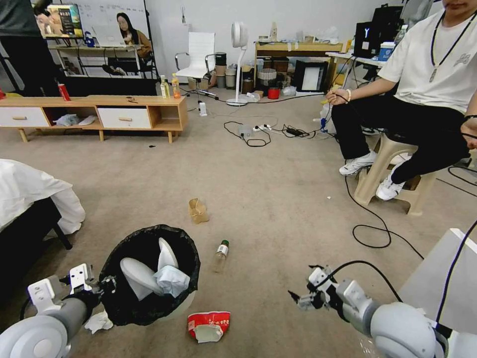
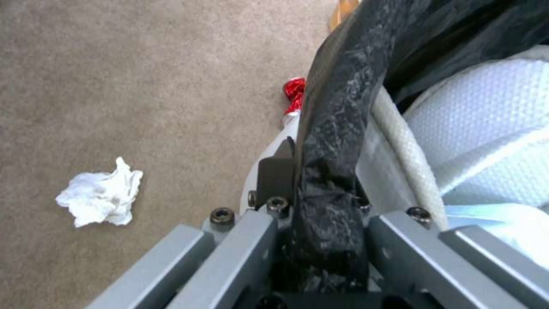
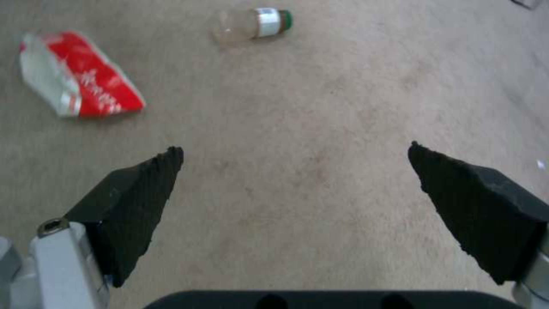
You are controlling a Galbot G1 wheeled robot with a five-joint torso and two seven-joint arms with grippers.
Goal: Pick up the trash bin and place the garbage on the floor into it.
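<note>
Left claw (image 1: pixel 102 287) is clenched on the rim of the bin (image 1: pixel 149 276), its fingers mostly buried under crinkly black bag (image 2: pixel 332 171) in the wrist view. Bin sits low left of the head view, tilted with its mouth toward the camera; its white body is largely hidden by the bag. Pale grey curved flaps and a crumpled white tissue (image 1: pixel 171 279) lie inside. Right claw (image 1: pixel 303 300) hangs released over bare floor (image 3: pixel 297 171), black wedge pads (image 3: pixel 143 193) wide apart. On the short-pile carpet: flattened red-and-white wrapper (image 1: pixel 208 325) just beside the bin, clear bottle (image 1: pixel 221 254) on its side with green cap pointing away, tan paper bag (image 1: pixel 198 210) beyond, crumpled tissue (image 2: pixel 100 198) partly hidden by the left arm.
</note>
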